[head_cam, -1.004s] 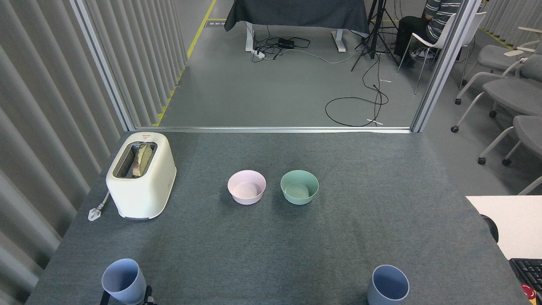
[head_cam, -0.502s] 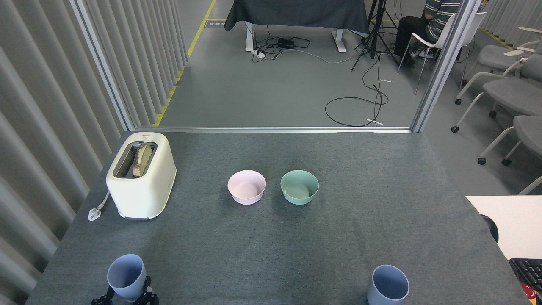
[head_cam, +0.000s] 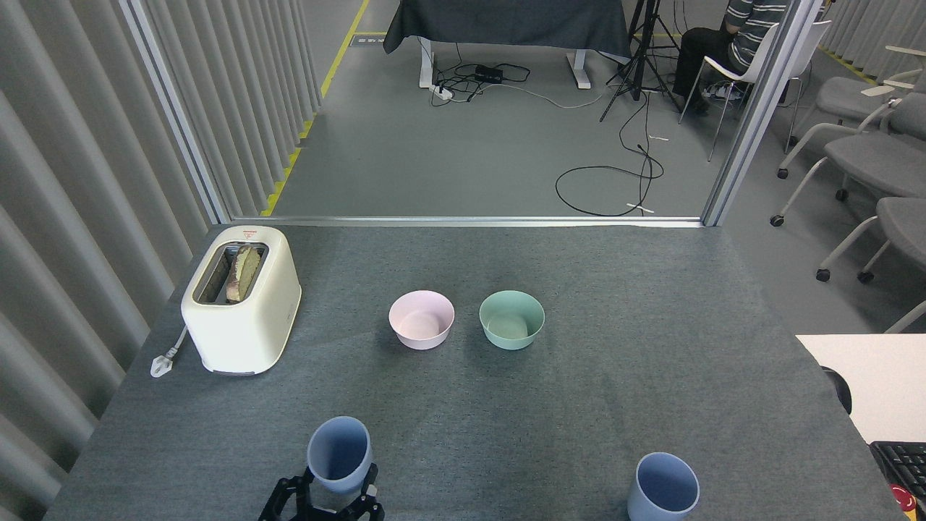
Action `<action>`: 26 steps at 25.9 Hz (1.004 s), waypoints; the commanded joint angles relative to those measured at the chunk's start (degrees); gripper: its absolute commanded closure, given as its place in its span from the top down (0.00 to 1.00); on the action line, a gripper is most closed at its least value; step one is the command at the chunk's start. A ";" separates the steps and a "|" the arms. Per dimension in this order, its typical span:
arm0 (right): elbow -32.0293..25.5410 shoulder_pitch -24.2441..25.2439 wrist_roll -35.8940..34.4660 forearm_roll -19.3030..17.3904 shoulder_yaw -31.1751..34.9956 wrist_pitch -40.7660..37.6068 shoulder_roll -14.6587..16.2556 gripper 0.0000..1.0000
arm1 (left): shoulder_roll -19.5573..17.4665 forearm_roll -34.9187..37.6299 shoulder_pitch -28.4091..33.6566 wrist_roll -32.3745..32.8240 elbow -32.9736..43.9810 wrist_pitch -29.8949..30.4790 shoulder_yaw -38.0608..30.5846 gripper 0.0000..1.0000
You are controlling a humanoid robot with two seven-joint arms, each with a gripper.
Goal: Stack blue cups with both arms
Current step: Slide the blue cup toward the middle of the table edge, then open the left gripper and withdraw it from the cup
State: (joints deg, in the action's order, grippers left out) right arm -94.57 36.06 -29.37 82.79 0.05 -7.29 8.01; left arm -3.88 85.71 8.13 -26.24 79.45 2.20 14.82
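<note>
One pale-blue cup (head_cam: pixel 338 452) hangs upright near the table's front, left of centre, with my left gripper (head_cam: pixel 340 486) shut on its lower body; black fingers (head_cam: pixel 370 479) show on both sides of it. The other blue cup (head_cam: pixel 663 488) stands upright alone on the grey table (head_cam: pixel 615 376) at the front right, well apart from the first. My right gripper is out of view.
A pink bowl (head_cam: pixel 422 319) and a green bowl (head_cam: pixel 511 319) sit side by side mid-table. A cream toaster (head_cam: pixel 241 299) with bread in it stands at the back left, its plug (head_cam: pixel 163 362) beside it. A white desk (head_cam: pixel 872 380) with a keyboard (head_cam: pixel 901 463) borders the right edge.
My left gripper has carried its blue cup to the right, from the front-left corner toward the middle front. The right cup and the bowls have not moved.
</note>
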 commanded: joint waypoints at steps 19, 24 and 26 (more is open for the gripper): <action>0.35 -0.02 0.01 0.00 0.04 0.26 -0.01 1.00 | 8.45 10.71 -7.16 -0.74 -14.85 -2.64 4.78 0.73; 0.35 -0.02 0.01 0.00 0.04 0.26 -0.01 1.00 | 8.63 10.27 -6.55 -0.74 -14.85 -3.43 4.69 0.99; 0.35 -0.02 0.01 0.00 0.12 0.26 -0.01 1.00 | 8.45 10.27 -6.19 -0.65 -14.50 -3.43 4.69 0.99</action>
State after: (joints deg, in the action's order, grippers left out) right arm -94.22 36.04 -29.60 82.80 0.09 -7.03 8.00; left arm 4.66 96.08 1.60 -26.81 64.63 -1.10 19.53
